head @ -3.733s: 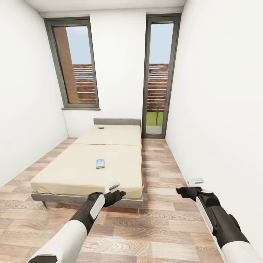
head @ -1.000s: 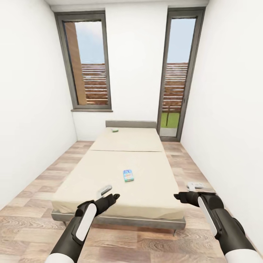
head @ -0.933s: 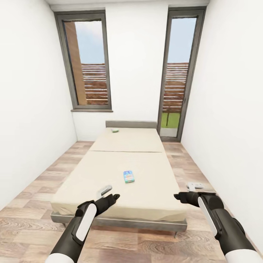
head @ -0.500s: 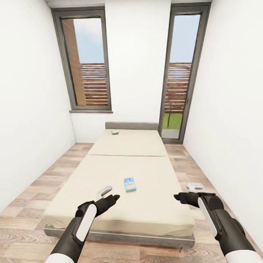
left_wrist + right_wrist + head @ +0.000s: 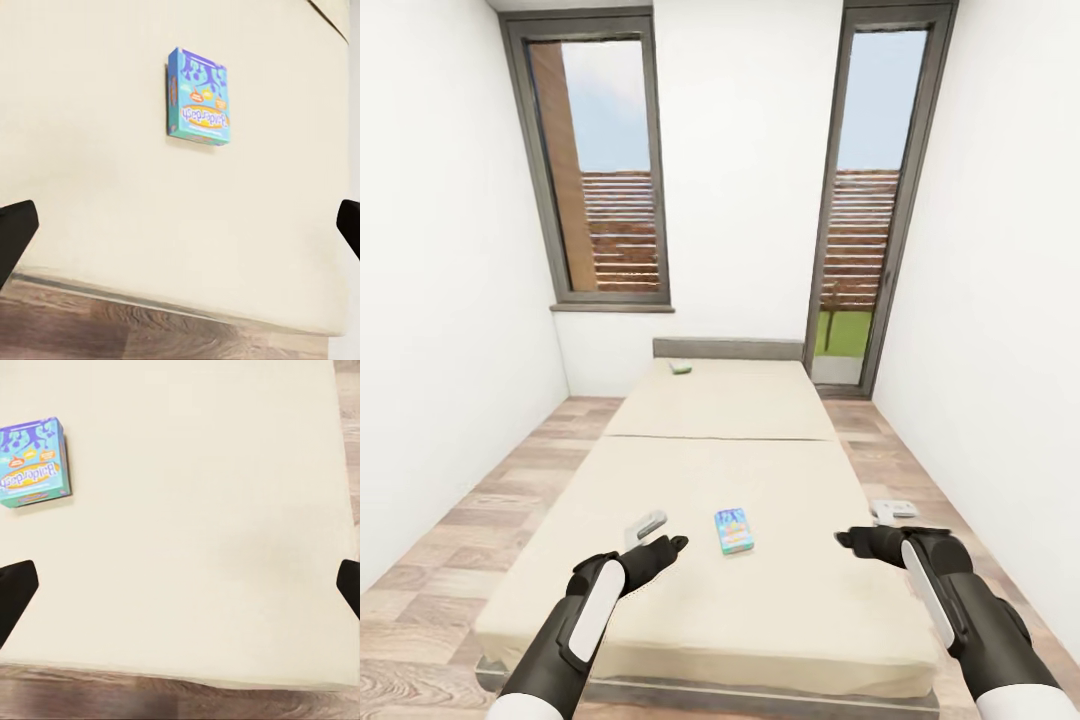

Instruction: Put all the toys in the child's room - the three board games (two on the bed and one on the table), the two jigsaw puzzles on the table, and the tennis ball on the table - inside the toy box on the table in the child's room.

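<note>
A blue board game box [image 5: 733,531] lies flat on the cream bed [image 5: 760,620], near its foot end and between my two grippers. A second, greenish board game [image 5: 680,367] rests far off by the grey headboard. My left gripper [image 5: 659,533] hangs open over the bed, just left of the blue box. My right gripper [image 5: 872,524] is open at the bed's right side. The left wrist view looks down on the blue box [image 5: 199,96] beyond its spread fingertips [image 5: 15,232]. In the right wrist view the blue box [image 5: 34,472] sits off to one side.
The bed's foot edge [image 5: 700,690] is directly in front of me. Strips of wood floor [image 5: 480,500] run along both sides of the bed between white walls. A tall window [image 5: 600,170] and a glass door [image 5: 870,200] stand in the far wall.
The camera has come closer to the bed and swung left, so the bed and blue box sit larger and lower in view. Both arms keep the same open pose.
</note>
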